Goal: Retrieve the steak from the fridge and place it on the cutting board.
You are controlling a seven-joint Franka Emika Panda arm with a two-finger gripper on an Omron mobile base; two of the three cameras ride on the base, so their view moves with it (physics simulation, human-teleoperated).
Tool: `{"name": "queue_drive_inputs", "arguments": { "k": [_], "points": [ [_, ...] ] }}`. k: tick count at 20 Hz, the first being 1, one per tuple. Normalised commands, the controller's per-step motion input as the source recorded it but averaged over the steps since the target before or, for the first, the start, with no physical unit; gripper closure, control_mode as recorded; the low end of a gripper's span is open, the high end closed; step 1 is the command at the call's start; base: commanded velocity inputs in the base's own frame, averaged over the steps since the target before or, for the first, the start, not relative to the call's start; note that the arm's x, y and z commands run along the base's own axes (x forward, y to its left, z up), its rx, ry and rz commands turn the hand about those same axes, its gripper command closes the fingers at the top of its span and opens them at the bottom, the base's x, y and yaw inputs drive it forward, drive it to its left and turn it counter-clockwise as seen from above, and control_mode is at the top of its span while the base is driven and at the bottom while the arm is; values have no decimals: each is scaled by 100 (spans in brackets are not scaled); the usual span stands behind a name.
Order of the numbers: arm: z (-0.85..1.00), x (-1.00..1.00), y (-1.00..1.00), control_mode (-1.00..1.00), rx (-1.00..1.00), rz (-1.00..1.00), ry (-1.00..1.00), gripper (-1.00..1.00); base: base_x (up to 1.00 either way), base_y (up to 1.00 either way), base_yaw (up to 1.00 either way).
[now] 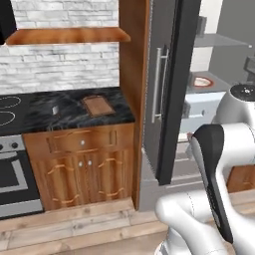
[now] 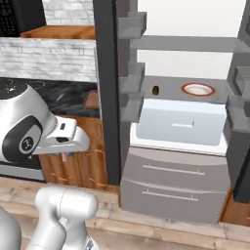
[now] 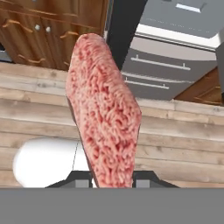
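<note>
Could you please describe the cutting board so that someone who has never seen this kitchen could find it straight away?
Start at the fridge, whose dark door stands open, and move left past the tall wooden panel to the black marbled counter. The cutting board lies flat near that counter's fridge end, below the wooden wall shelf. It is the one brown, dark-rimmed rectangle on the black stone.

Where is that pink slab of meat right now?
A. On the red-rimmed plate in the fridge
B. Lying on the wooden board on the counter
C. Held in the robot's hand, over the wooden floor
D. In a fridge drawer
C: in the hand view the steak stands clamped in the hand above the floor planks, while the cutting board lies bare.
</note>
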Motion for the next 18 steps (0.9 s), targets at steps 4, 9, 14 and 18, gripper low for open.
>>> {"name": "queue_drive_inputs", "arguments": {
  "k": [4,9,14,18],
  "points": [
    [0,0,0,100,0,0,0,100,-3,85,-4],
    [0,0,0,100,0,0,0,100,4,88,-1],
    [0,0,0,100,0,0,0,100,28,94,-1],
    [0,0,0,100,0,0,0,100,75,56,-11]
  ]
}}
